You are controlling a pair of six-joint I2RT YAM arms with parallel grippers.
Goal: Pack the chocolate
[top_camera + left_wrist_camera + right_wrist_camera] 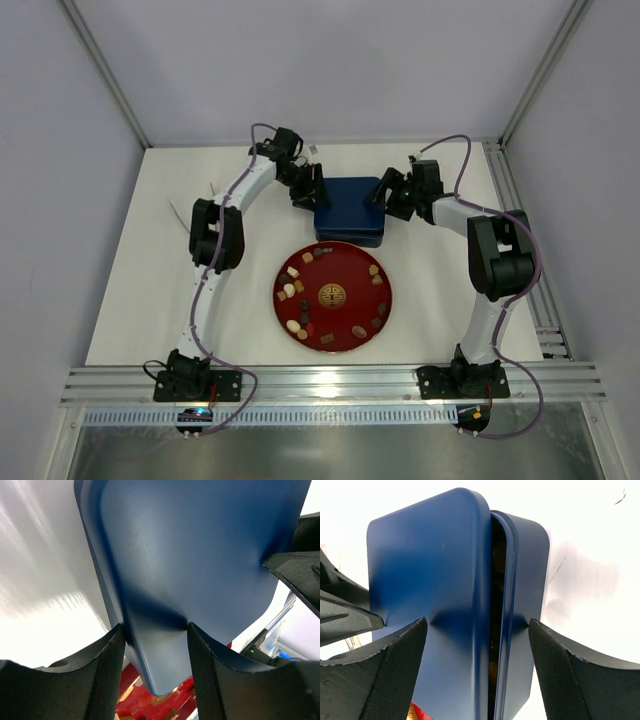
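Observation:
Several small brown, tan and cream chocolates lie round the rim of a round red plate with a gold emblem. Behind it sits the dark blue square tin with its lid on. My left gripper is at the tin's left side and shut on the lid's edge; the gripper shows its fingers pressed on either side. My right gripper is at the tin's right side. In the right wrist view the gripper has one finger on the lid and one on the base, with a narrow dark gap between them.
A white sheet lies at the table's left, by the left arm. Metal rails run along the right edge and the near edge. The red plate shows below the tin in the left wrist view.

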